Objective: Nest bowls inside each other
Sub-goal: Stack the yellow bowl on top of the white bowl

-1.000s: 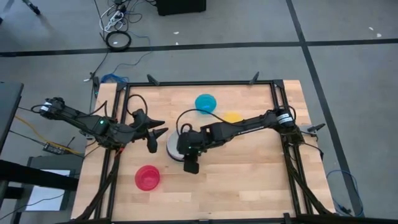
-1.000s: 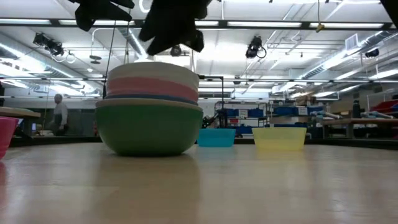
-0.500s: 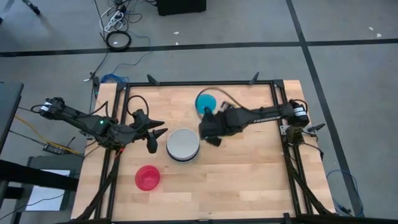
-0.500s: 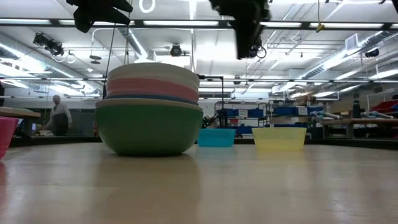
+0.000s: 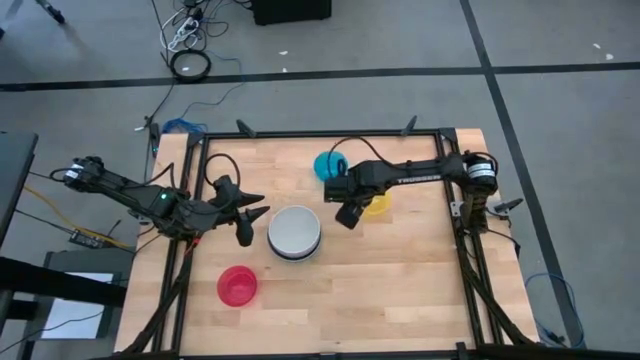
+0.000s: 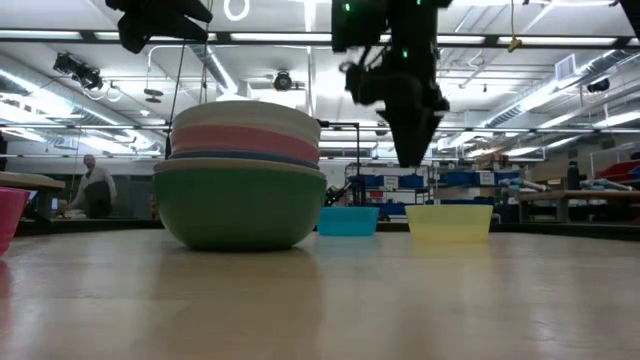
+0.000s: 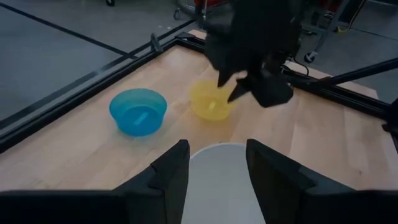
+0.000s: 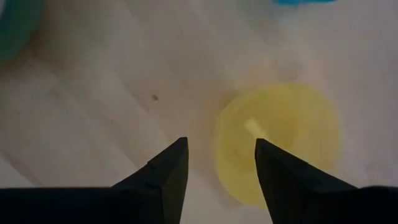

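A stack of nested bowls (image 5: 294, 233) stands mid-table on its green bottom bowl (image 6: 238, 212), with blue, pink and a white bowl (image 7: 224, 180) above. A yellow bowl (image 8: 280, 140) and a cyan bowl (image 5: 326, 164) sit apart on the far side. A red bowl (image 5: 237, 285) sits near the front left. My right gripper (image 8: 221, 168) hangs open, pointing down, above the table beside the yellow bowl's rim, holding nothing. My left gripper (image 7: 217, 174) waits open just left of the stack, above its rim.
A black metal frame (image 5: 440, 170) borders the wooden table top. Bare wood lies to the right of the stack and along the near edge. A person (image 6: 95, 185) shows in the room far behind the table.
My right gripper has left the stack and swung toward the table's far right, to the yellow bowl. It has tipped from slanting to pointing nearly straight down and has sunk a little. The stack stands where it was.
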Available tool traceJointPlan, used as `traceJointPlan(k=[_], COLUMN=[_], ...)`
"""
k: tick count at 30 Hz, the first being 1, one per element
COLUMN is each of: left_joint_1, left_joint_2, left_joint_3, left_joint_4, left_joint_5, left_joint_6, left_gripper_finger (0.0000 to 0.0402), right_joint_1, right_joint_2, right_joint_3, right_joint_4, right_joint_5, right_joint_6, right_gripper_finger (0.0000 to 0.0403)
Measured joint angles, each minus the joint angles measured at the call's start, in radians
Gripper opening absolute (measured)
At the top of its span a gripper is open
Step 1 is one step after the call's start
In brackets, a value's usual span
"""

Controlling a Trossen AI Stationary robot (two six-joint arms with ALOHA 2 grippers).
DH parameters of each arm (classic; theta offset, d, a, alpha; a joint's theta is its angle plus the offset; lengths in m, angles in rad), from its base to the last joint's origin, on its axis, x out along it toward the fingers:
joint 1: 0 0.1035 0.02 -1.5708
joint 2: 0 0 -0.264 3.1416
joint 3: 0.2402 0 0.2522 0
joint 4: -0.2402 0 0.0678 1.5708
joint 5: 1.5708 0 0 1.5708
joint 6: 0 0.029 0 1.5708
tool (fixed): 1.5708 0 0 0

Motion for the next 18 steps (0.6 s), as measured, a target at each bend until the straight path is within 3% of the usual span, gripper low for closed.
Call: traceJointPlan(k=[13,18], left_joint_1=[0.000,0.000], left_joint_2=[0.000,0.000], left_joint_3=[0.000,-0.001], left_joint_4=[-0.006,-0.005], left_joint_5=[0.000,0.000], left_joint_6=[0.002,0.002], left_gripper_finger=[0.0168,0.0168], right_joint_1=[-0.075,-0.098], right_joint_2=[0.000,0.000], right_joint_3=[-0.263,-0.328], right_joint_4=[0.275,0.352], right_joint_5=[-0.059,-0.132], right_joint_6=[-0.010,-0.019], right_gripper_finger=[0.0169,0.0127])
